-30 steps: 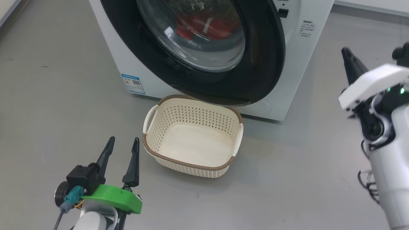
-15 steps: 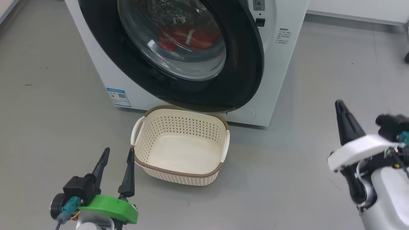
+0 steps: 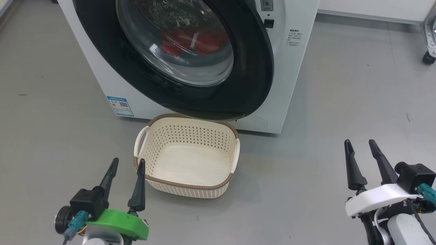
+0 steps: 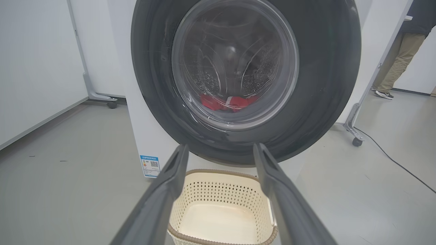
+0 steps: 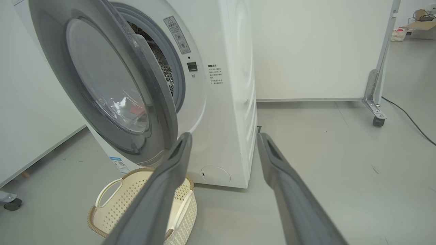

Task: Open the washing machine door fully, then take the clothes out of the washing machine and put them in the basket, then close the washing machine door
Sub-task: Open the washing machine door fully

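The door (image 3: 259,68) is standing ajar at 12 o'clock, clothes (image 3: 201,42) lying behind it; left gripper (image 3: 128,160) and right gripper (image 3: 359,141) are hanging open, empty. The right gripper should be hooking the door's 3 o'clock edge, swinging wide

A smooth grey floor (image 3: 340,85) is seen throughout, marked by a short dark scuff (image 3: 22,95) at the head view's left edge. A black castor wheel (image 3: 428,58) is seen at that view's upper right. In the right wrist view a tall white partition panel (image 5: 316,51) is carried on a grey metal leg (image 5: 373,88), and a thin black cable (image 5: 408,119) is laid across the floor beside it. Far behind, a small white plastic hamper (image 5: 396,34) holding something pink is set near a brown cardboard box (image 5: 424,25). In the left wrist view a person in khaki trousers (image 4: 398,58) is seen standing at the upper right.
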Robot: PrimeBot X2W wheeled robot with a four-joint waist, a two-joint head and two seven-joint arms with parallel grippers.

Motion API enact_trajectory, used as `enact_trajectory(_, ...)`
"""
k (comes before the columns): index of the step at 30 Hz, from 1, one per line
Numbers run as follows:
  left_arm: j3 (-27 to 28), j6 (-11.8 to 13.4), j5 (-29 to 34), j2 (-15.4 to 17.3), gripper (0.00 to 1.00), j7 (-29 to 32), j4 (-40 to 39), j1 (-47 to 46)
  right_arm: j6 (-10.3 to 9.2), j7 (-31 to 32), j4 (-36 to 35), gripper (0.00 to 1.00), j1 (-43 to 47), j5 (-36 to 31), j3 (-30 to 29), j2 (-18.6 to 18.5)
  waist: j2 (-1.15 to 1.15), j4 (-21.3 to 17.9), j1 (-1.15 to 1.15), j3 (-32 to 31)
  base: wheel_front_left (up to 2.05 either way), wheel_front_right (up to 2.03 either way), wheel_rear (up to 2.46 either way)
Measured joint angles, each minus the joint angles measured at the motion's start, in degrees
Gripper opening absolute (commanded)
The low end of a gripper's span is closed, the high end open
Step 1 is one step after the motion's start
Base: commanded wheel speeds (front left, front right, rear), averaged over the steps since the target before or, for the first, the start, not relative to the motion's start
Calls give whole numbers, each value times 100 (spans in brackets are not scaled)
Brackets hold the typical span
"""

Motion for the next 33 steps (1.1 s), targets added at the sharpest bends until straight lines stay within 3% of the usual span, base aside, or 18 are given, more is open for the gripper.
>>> enact_trajectory(13, -135, 0, 112, 0, 100, 0, -19, 0, -131, -85, -159, 100, 127, -146, 38, 133, 0, -32, 0, 32, 0, 0, 0)
enact_trajectory(33, -192, -1, 149, 0, 100, 0, -15, 75, -175, -129, -309, 100, 360, -192, -35, 242, 0, -6, 0, -43, 0, 0, 0)
